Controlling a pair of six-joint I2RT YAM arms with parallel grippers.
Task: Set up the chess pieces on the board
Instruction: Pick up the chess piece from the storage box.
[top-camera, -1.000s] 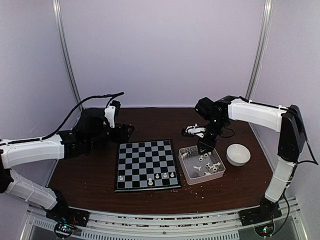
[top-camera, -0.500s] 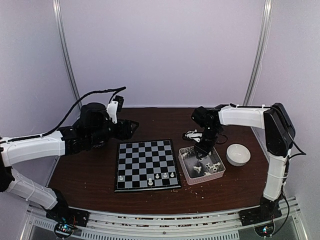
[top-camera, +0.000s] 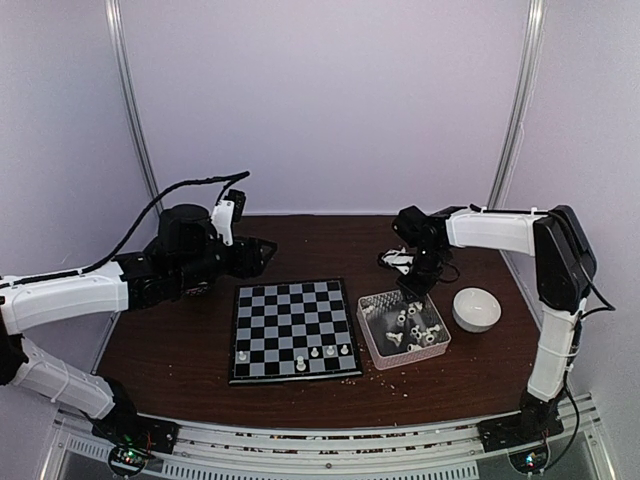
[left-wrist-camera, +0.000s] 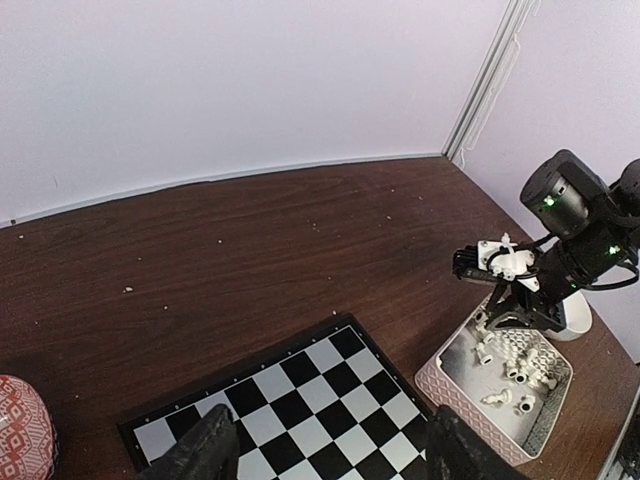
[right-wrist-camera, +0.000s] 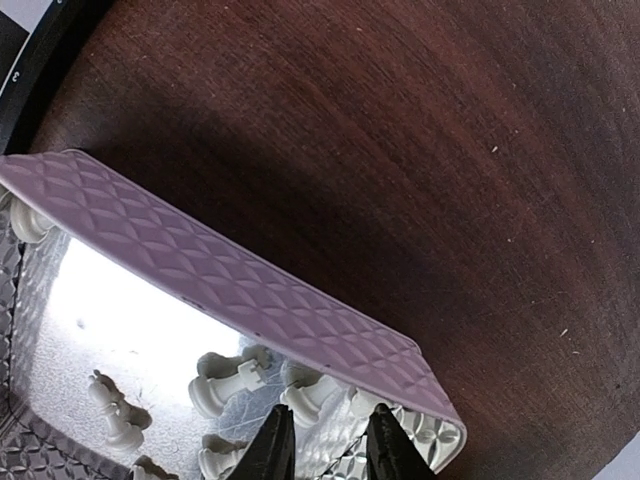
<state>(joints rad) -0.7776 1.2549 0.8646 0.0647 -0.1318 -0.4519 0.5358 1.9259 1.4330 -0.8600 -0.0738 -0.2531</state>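
Brown tabletop (top-camera: 170, 345) from above: few chess pieces (top-camera: 315, 352) stood on the board (top-camera: 290, 310); most lay in the tray (top-camera: 368, 332) right of it. Left wrist: left gripper (left-wrist-camera: 335, 455) hung released near the board. Right wrist: right gripper (right-wrist-camera: 325, 445) hovered at that tray, jaws' state unclear.

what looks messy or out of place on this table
Pale crumbs lie scattered over the brown wooden table. Small white plastic chess pieces lie jumbled, some tipped over, in the pink rectangular plastic tray.
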